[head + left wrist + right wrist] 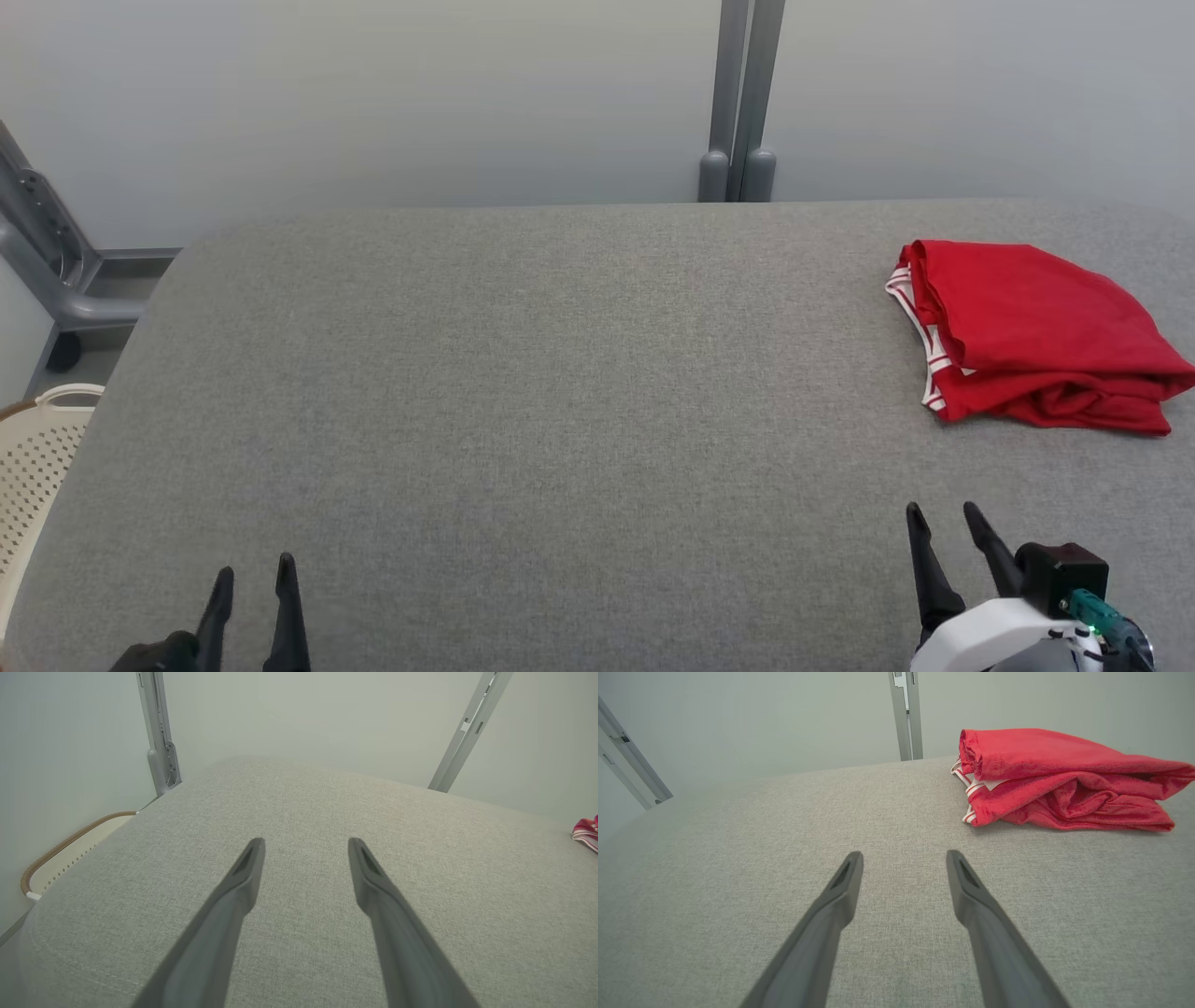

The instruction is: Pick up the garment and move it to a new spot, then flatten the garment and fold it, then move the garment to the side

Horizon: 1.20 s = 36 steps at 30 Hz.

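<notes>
Mostly visible rightward: red garment [587, 830].

Setting: an enclosed robot test cell of laboratory type, arranged for laundry handling.

Indicators:
1. The work surface is one large desk [523, 392] covered in plain grey woven fabric, with rounded corners.
2. Blank pale wall panels [373, 93] close off the space directly behind the desk.
3. Paired grey metal posts [742, 93] with rounded feet rise at the rear edge. An angled grey metal strut [42, 238] stands at the left rear corner.
4. A cream perforated basket [37, 457] with a brown rim sits beside the left edge, below desk level.
5. A folded red garment [1027, 327] with white-striped trim lies at the right rear of the desk.
</notes>
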Tool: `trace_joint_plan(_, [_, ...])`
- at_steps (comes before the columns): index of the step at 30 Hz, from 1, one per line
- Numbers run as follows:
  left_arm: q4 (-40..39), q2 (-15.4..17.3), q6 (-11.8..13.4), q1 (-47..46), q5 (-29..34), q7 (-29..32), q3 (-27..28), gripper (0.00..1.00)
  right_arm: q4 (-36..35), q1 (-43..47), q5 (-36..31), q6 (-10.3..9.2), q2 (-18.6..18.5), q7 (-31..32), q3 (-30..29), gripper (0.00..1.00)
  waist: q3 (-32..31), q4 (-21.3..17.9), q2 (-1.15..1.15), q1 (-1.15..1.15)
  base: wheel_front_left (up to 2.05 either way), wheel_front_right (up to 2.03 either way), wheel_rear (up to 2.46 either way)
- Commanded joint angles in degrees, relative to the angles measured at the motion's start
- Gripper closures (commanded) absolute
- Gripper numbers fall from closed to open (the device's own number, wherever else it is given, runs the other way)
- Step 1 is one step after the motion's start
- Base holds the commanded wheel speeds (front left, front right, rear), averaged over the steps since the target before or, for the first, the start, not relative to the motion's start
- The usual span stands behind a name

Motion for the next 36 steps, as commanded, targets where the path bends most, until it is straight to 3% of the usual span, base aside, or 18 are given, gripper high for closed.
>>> trace_joint_plan(1, [0.25,-0.05,0.01,0.05,-0.04,0.03,-0.04,1.0,0.21,0.1,0.02,0.0,0.04,0.01,-0.01,1.0,0.0,0.0,0.0,0.0,0.0,0.0,0.0])
trace_joint_plan(36, [1.98,-3.11,-2.8,-6.81,-27.1,10.07,4.18,1.0,-3.92,-1.06,33.14,0.0,0.06,6.93,-1.87,1.0,1.1,-0.57,0.0,0.0,0.0,0.0,0.0])
